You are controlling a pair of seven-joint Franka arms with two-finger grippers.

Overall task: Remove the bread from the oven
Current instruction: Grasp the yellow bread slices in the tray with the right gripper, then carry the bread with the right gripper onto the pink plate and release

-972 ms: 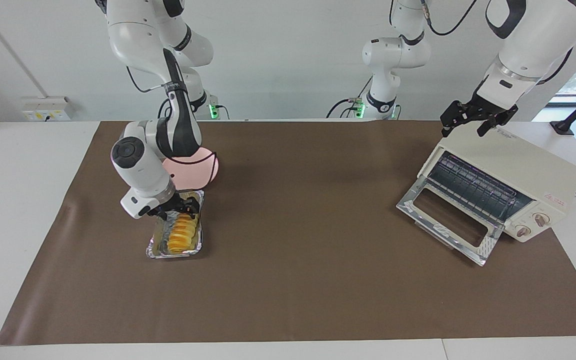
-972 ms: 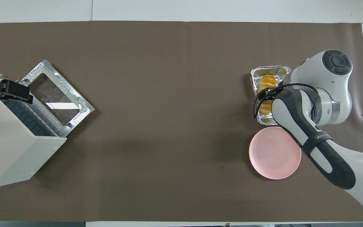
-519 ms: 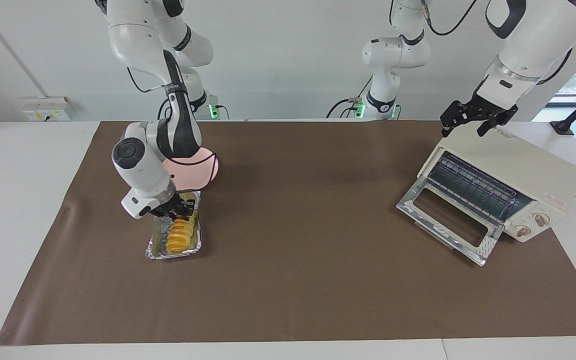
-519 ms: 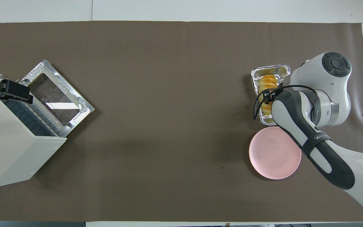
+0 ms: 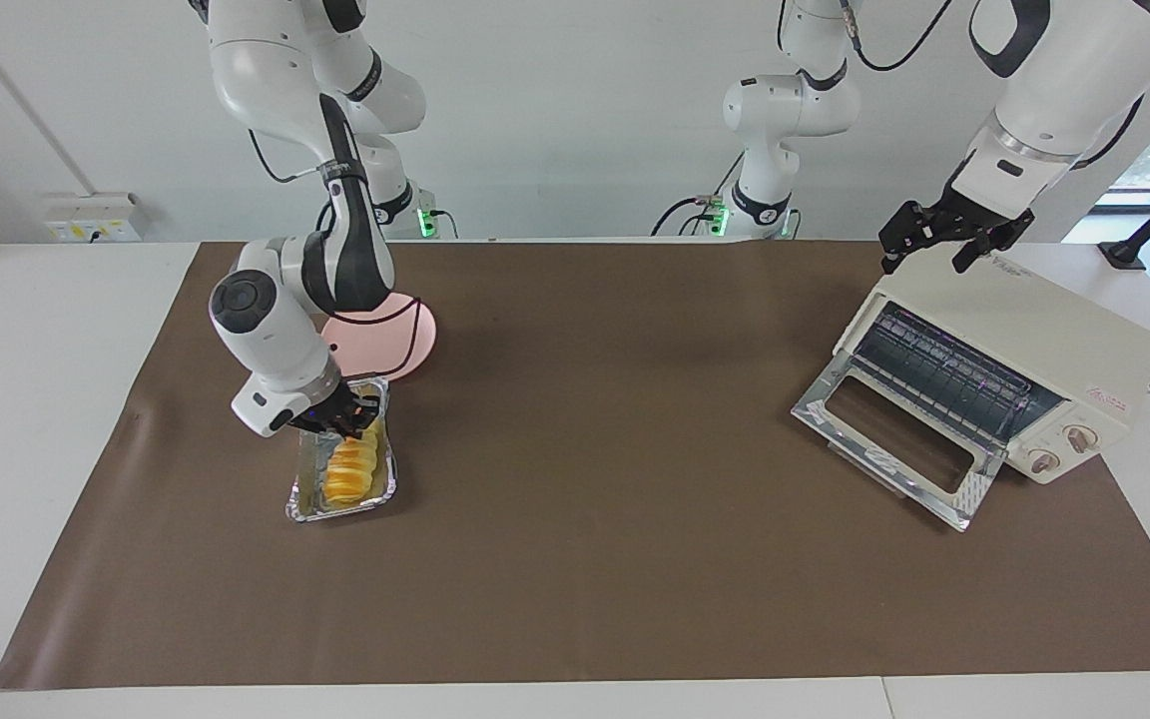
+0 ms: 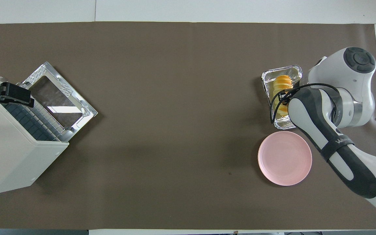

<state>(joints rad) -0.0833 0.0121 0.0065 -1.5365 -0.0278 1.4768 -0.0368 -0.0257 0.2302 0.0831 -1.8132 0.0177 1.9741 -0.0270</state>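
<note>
The bread [image 5: 347, 474] lies in a silver foil tray [image 5: 303, 504] on the brown mat at the right arm's end of the table. It also shows in the overhead view [image 6: 282, 81]. My right gripper [image 5: 343, 421] reaches down into the tray and is shut across the loaf's middle. The cream oven [image 5: 1044, 335] stands at the left arm's end. Its glass door [image 5: 889, 439] is dropped open and the wire rack inside is bare. My left gripper [image 5: 924, 258] is open and waits just over the oven's top corner.
A pink plate [image 5: 395, 335] lies on the mat beside the tray, nearer to the robots, partly covered by the right arm. The brown mat [image 5: 615, 519] covers most of the table.
My right gripper has shifted toward the right arm's end of the table. The tray and bread have slid and turned slightly with it. The left arm has not moved.
</note>
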